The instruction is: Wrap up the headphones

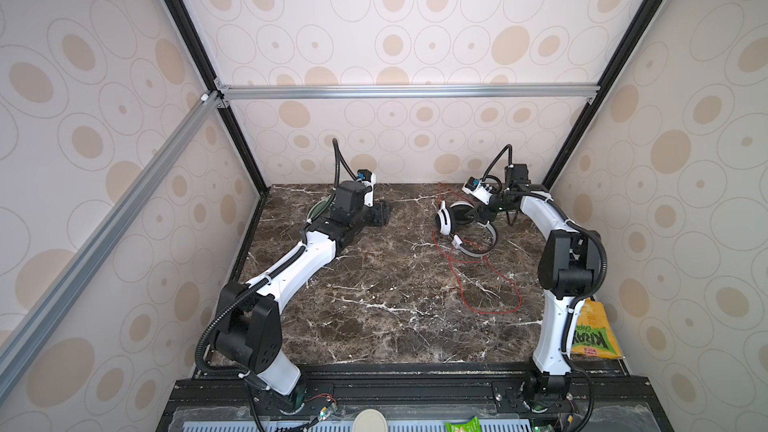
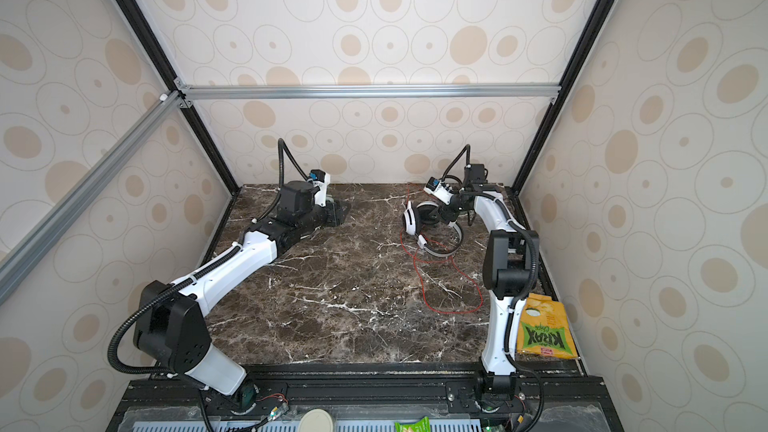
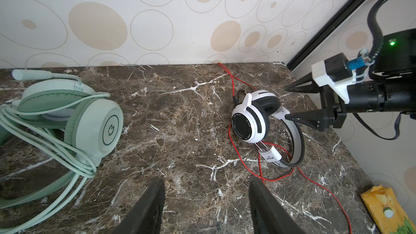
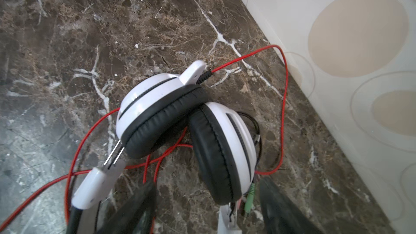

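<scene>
Headsets, two, both on dark brown marble-patterned worktop [image 1: 374,292].

Mint-green over-ear headset [image 3: 90,129]: rear left, close to the back edge. It lies on its side, and one round cup shows a ring-and-logo mark. Boom microphone [image 3: 24,74] runs along the back edge. Pale green cable [image 3: 56,151] goes in several turns round the cups and headband, bundled close. In both top views the left arm hides nearly all of this headset.

White-and-black over-ear headset [image 1: 445,218] [image 2: 410,220] [image 3: 249,120] [image 4: 157,109]: rear right, near the back edge. White shells with black slots, black padded cushions. The two cups lean on each other with cushions touching. Grey headband [image 3: 297,140] curves toward the front edge. Thin red cable [image 4: 247,57] leaves one cup through a black strain relief and loops up to the back edge. From there it lies loose in wide loops under the cups and out toward the front right; not wound. Green jack plug [image 4: 249,201] lies just beside the second cup.

Left gripper [image 3: 207,180]: jaws apart, nothing between them, low over bare worktop between the two headsets.

Right gripper [image 3: 286,102] [image 4: 204,185]: jaws apart, straddling the end of the second cup, not clamped. One finger is at the headband slider; I cannot tell whether it touches.

Yellow crisp bag [image 1: 594,334]: front right corner, well apart from both headsets.
</scene>
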Tool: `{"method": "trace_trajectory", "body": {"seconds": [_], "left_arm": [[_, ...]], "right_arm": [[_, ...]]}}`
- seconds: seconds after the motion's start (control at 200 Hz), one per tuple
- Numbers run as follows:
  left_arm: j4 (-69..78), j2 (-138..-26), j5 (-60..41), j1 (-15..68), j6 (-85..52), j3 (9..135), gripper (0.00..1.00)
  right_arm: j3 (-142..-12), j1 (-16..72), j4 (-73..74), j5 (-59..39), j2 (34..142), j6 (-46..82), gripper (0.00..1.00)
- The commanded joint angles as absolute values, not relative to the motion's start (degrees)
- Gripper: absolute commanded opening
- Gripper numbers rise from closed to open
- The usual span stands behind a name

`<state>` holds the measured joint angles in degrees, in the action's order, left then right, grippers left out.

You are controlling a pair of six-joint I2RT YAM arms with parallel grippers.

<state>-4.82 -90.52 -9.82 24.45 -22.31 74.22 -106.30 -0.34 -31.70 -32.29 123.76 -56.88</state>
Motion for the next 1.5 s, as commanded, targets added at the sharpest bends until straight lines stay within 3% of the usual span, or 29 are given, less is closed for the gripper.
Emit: {"method": "trace_trajectory", "body": {"seconds": [0.0, 0.325, 0.645, 0.925, 1.27, 1.495], "left_arm": [[-3.5, -87.9, -10.4, 23.2, -21.3, 76.1, 0.60], [-2.1, -86.9, -13.2, 19.7, -23.0, 75.3, 0.60], [-0.9, -86.1, -14.2, 17.7, -24.2, 74.4, 0.59], [-0.4, -83.7, -13.7, 16.1, -24.3, 73.9, 0.59], [-0.7, -81.7, -11.7, 16.1, -23.4, 73.4, 0.59], [-0.9, -81.4, -11.5, 16.1, -23.2, 73.3, 0.60]], "right_arm": [[-108.4, 0.0, -29.0, -30.5, 127.5, -63.1, 0.75], [-119.4, 0.4, -32.2, -37.5, 137.1, -61.9, 0.75], [-120.2, 2.7, -33.3, -39.0, 138.6, -61.1, 0.69], [-114.4, 5.8, -28.5, -31.5, 132.2, -50.3, 0.49], [-106.5, 10.6, -20.7, -14.8, 120.9, -32.5, 0.48], [-108.5, 11.3, -25.8, -6.9, 114.6, -12.3, 0.39]]}}
